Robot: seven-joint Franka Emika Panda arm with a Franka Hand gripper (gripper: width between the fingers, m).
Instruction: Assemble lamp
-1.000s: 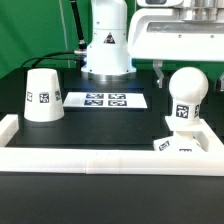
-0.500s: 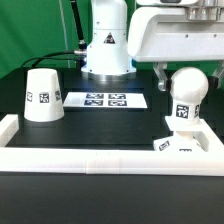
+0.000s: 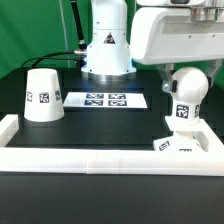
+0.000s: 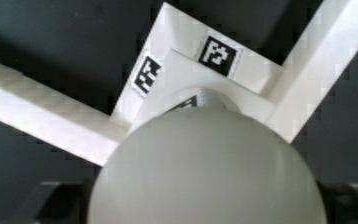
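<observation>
Exterior view's left: shade (image 3: 42, 96), a white truncated cone, stands wide end down on the black bench (image 3: 100, 128) with square tags facing out. Centre: marker board (image 3: 105, 100) lies flat. Right: bulb (image 3: 186, 98), round and white with a tagged stem, stands upright on the flat square base (image 3: 186, 144), just beside the front rail (image 3: 90, 158). Hand (image 3: 188, 79) sits over the bulb's crown with its fingers spread wide on either side, gripping nothing.
</observation>
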